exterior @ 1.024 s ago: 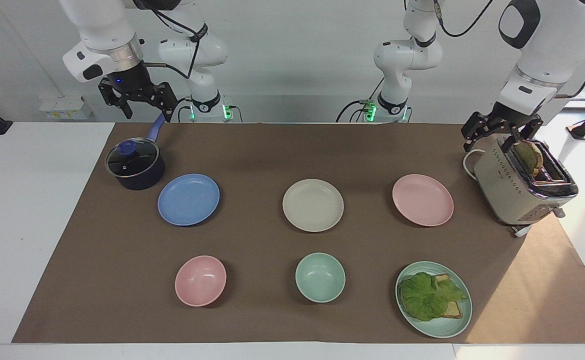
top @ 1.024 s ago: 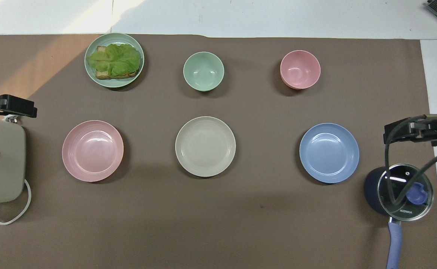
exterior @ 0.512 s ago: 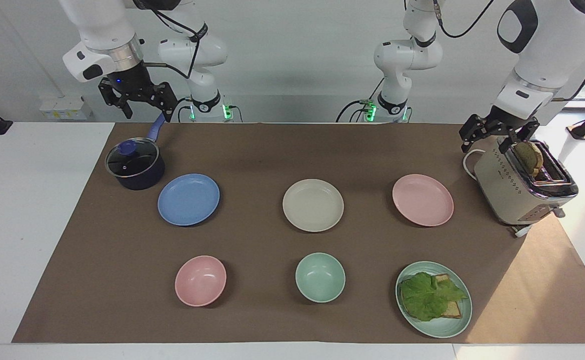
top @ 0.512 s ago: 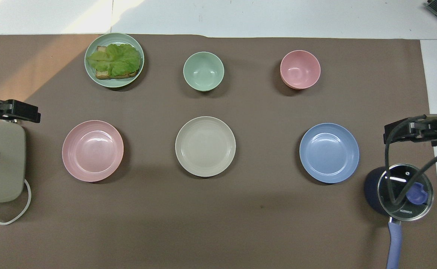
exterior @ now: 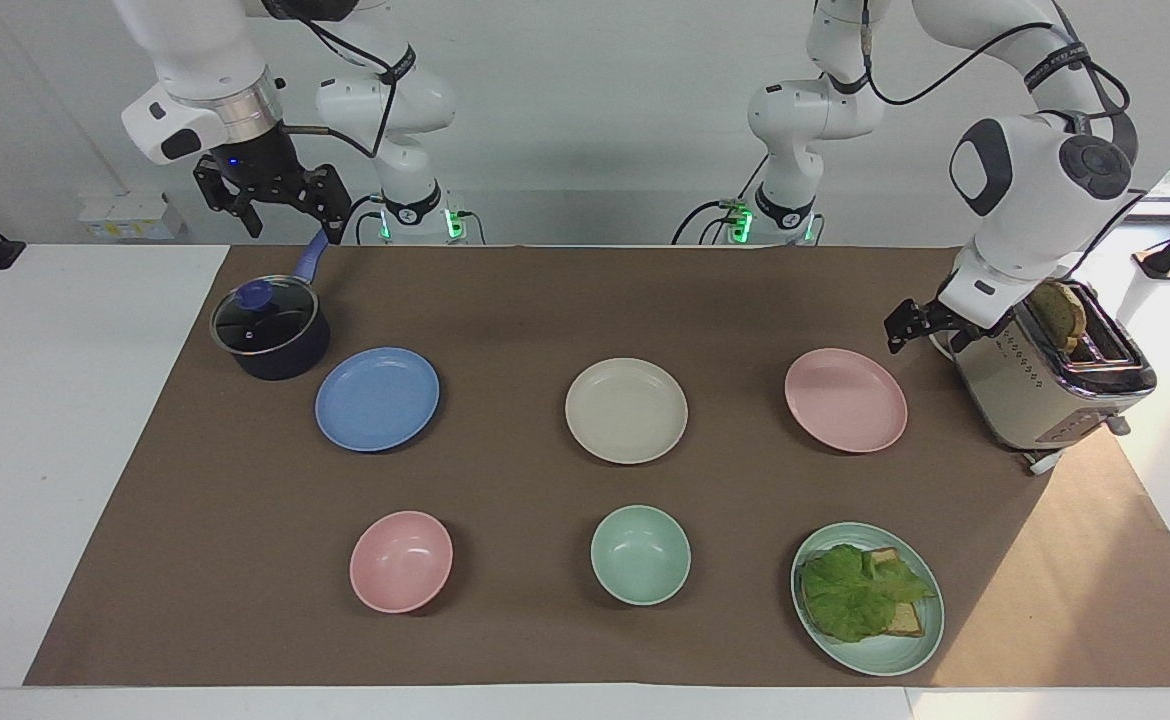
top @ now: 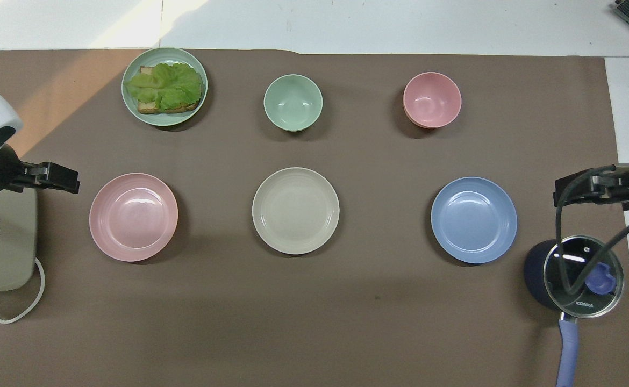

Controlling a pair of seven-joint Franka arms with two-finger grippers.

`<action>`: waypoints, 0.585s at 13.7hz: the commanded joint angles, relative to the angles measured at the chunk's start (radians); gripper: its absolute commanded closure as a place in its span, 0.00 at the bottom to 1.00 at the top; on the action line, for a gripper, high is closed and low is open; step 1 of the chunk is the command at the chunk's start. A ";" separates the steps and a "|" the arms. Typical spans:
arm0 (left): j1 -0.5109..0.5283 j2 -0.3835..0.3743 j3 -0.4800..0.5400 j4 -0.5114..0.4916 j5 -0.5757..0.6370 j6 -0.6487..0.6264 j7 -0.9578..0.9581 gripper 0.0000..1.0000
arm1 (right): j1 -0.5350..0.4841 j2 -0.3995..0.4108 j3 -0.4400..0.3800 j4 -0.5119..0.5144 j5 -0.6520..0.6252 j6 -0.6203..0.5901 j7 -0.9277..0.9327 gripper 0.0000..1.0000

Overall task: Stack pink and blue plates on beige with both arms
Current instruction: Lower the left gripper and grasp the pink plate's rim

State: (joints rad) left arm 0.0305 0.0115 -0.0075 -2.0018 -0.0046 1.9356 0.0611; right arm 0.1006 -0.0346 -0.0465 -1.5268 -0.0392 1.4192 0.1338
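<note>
Nothing was stacked yet: the pink plate (exterior: 845, 399) sat at three o'clock of the beige plate (exterior: 626, 410) in the facing view, the blue plate (exterior: 377, 398) at nine. The left gripper (exterior: 913, 326), jaws apart, hung beside the pink plate's rim; the right gripper (exterior: 273, 195), jaws apart and empty, waited above the saucepan (exterior: 270, 332). Next, I'd say: drop onto that pink rim.

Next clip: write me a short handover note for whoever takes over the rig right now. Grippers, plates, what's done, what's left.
Left gripper: open, empty, low beside the toaster, close to the pink plate.
Right gripper: open, empty, up over the pot.
Plates: pink, beige and blue lie in one row, apart, beige in the middle, pink toward the left arm's end, blue toward the right arm's end.
Done: nothing stacked; no plate is touched.
Left: pick up pink and blue and stack both on beige. Leave the bowls and the sandwich plate alone.
</note>
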 commanded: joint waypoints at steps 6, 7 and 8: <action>0.049 0.111 -0.005 -0.141 -0.011 0.215 0.014 0.00 | -0.001 -0.021 -0.006 -0.026 0.021 0.017 0.018 0.00; 0.052 0.126 -0.005 -0.141 -0.012 0.217 0.013 0.00 | -0.001 -0.021 -0.006 -0.026 0.021 0.017 0.018 0.00; 0.055 0.137 -0.005 -0.141 -0.014 0.218 0.009 0.00 | -0.001 -0.021 -0.007 -0.026 0.019 0.017 0.018 0.00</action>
State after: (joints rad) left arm 0.0682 0.1393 -0.0074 -2.1289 -0.0046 2.1280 0.0640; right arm 0.1006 -0.0346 -0.0466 -1.5268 -0.0392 1.4193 0.1338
